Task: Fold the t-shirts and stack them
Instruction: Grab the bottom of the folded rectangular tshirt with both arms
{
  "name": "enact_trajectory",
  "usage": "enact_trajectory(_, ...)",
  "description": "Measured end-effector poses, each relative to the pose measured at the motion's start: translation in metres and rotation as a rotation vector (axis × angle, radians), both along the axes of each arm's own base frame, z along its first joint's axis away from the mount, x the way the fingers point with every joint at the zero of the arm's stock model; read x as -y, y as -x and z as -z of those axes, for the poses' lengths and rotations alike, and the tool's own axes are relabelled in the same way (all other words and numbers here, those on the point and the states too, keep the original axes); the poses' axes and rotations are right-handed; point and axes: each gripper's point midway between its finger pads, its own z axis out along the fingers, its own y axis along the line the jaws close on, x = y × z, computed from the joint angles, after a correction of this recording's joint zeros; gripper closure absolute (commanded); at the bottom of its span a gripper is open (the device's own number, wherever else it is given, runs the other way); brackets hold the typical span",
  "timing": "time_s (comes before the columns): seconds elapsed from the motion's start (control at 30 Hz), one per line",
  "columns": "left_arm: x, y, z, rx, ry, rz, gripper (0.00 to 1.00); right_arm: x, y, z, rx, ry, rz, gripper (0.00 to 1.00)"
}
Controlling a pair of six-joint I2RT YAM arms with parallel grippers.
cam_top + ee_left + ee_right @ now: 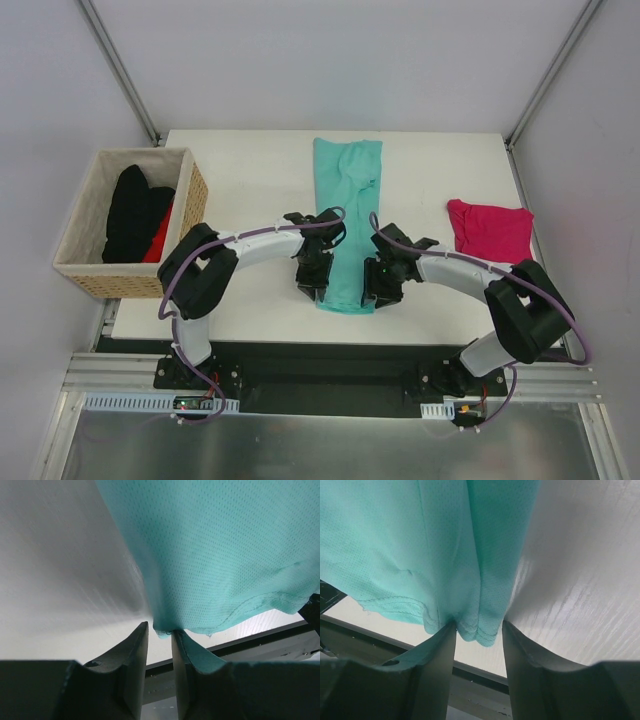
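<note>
1. Top external view.
   - Tan woven basket [82,205] stood at the left edge of the white table [250,180]. Inside it: black t-shirts [135,212] piled loose, with a bit of red cloth [160,242] at the pile's right side.
   - Teal t-shirt [348,185] lay in a long narrow strip down the table's middle, running from the far edge toward the arms.
   - Pink t-shirt [490,230] lay folded at the right, well apart from the teal one.
   - Left gripper [313,282] was at the strip's near left corner and right gripper [380,288] at its near right corner. Finger gap was not readable from here.

2. Left wrist view.
   - Left gripper [160,629] had its fingers [135,650] a narrow gap apart.
   - A hem corner of the teal t-shirt [220,555] sat between the tips, and the cloth lay over the right-hand finger.
   - I could not tell whether the corner was truly pinched.

3. Right wrist view.
   - Right gripper [479,626] had its fingers [440,655] partly apart, with a wider gap than the left.
   - A bunched, stitched hem fold of the teal t-shirt [420,545] filled the space between the tips and touched both.
   - I could not tell whether the grip was firm.
</note>
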Motion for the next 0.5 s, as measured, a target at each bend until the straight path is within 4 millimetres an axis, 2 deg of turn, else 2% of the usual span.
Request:
enact_trajectory(0.17,0.003,0.005,0.004,-0.016,-0.001,0.011,0.76,-0.002,0.0,0.001,0.003,-0.006,0.005,0.66)
enact_trajectory(0.4,0.004,0.01,0.005,-0.028,-0.002,0.007,0.8,-0.002,0.002,0.005,-0.001,-0.009,0.018,0.71)
enact_trajectory(0.5,0.006,0.011,0.005,-0.028,-0.002,0.007,0.84,-0.001,0.002,0.005,0.0,-0.01,0.022,0.81)
